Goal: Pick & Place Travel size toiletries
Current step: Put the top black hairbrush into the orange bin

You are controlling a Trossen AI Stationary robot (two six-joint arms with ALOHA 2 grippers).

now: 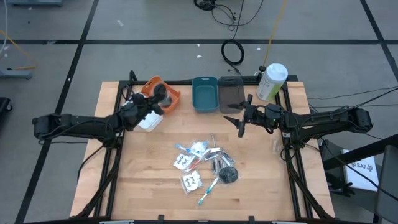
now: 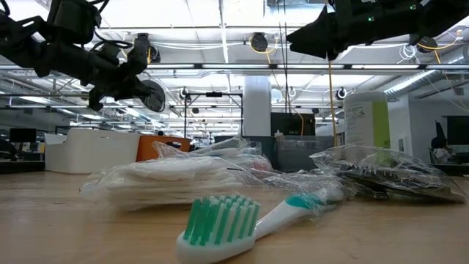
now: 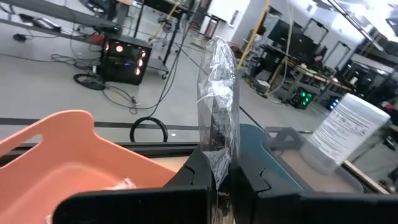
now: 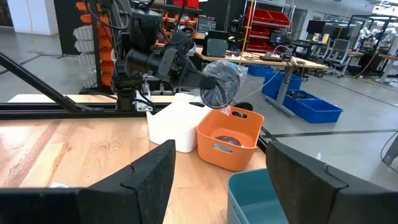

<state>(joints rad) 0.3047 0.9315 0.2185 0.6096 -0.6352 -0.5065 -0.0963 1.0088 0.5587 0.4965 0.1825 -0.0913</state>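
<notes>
My left gripper (image 1: 157,99) is shut on a dark grey round disc in clear wrap (image 4: 222,81), over the orange bin (image 4: 231,138) at the table's far left. The other travel size toiletries (image 1: 204,165) lie in a heap on the middle of the table: white packets, teal-white toothbrushes (image 2: 242,220), silver tubes and a wrapped disc. My right gripper (image 1: 240,123) hangs open and empty in front of the grey bin (image 1: 231,94), above the table. My left gripper pinches the wrapped disc's two flat faces near its rim (image 3: 217,163) between its two fingers. The fingers (image 4: 185,67) lie level and come from the table's left. The disc stands out past the fingertips, lifted clear above the orange bin.
A white bin (image 1: 149,120) stands next to the orange one, under my left arm. A teal bin (image 1: 204,94) and the grey bin follow to the right along the far edge, then a big white-and-green bottle (image 1: 272,81) at the far right corner.
</notes>
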